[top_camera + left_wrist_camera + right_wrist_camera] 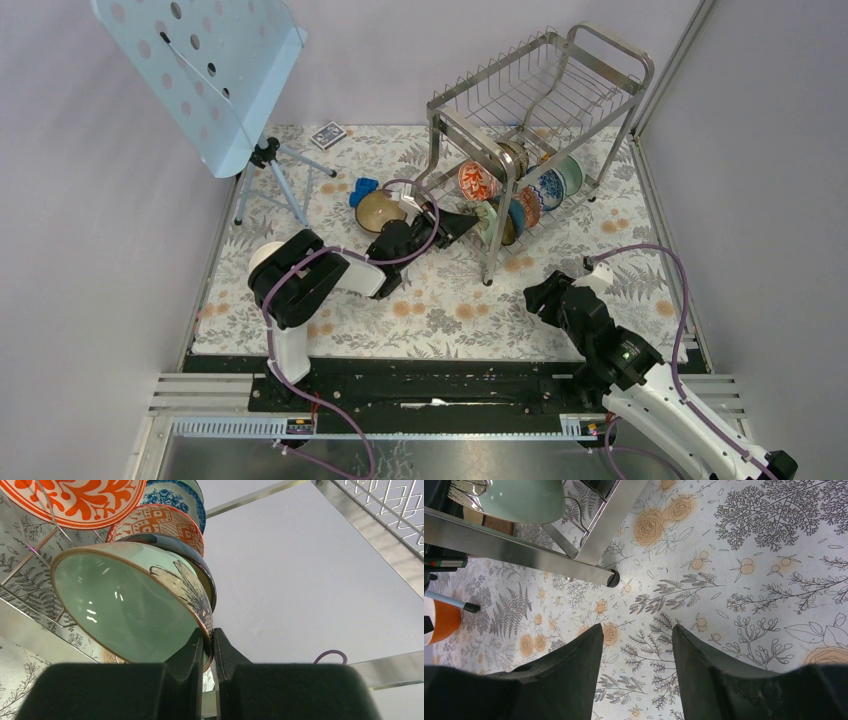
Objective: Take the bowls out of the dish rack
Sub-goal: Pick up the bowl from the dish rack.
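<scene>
While in one dish rack [540, 90], six-plus bowls [478, 180]; two bowls [377, 211] outside

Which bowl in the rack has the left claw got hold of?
The pale green bowl at the row's near end; the left claw pinches its rim. The orange-patterned bowls and blue bowl behind are untouched.

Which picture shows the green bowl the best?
The left wrist view: the pale green bowl fills much of the frame, its rim pinched in the left tool. The top view shows only a small sliver by the dish rack; the right wrist view catches a corner of it behind a rack bar.
</scene>
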`<state>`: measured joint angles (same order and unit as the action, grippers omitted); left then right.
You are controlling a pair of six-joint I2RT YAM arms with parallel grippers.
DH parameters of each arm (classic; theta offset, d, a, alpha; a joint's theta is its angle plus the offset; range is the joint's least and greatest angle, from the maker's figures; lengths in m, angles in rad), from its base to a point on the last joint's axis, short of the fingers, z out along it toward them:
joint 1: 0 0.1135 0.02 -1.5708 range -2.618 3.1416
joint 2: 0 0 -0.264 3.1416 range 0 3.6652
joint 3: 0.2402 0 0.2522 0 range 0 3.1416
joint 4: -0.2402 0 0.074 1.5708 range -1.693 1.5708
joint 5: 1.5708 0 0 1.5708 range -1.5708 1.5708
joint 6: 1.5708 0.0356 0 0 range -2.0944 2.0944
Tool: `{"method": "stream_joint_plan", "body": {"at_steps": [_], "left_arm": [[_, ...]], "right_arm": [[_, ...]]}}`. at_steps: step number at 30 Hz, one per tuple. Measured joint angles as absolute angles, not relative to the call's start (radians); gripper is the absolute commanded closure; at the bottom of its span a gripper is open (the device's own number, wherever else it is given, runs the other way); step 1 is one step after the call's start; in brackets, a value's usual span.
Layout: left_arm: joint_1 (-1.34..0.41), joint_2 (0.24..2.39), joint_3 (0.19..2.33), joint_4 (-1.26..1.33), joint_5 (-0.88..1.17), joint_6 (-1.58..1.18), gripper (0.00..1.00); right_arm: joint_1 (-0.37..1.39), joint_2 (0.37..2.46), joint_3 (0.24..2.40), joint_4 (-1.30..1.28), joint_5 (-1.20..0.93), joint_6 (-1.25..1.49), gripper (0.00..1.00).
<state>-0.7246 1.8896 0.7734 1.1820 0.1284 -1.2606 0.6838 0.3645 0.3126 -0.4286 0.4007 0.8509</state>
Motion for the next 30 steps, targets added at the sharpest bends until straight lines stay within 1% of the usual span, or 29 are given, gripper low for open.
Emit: {"method": "stream_joint_plan", "body": {"at_steps": [30], "left_arm": [[-0.681,1.888,0.744,1.301,0.181,-1.335,1.00]], "right_arm": [[0.684,0.348,0.309,-0.429,0.399,0.845,0.40]]}}
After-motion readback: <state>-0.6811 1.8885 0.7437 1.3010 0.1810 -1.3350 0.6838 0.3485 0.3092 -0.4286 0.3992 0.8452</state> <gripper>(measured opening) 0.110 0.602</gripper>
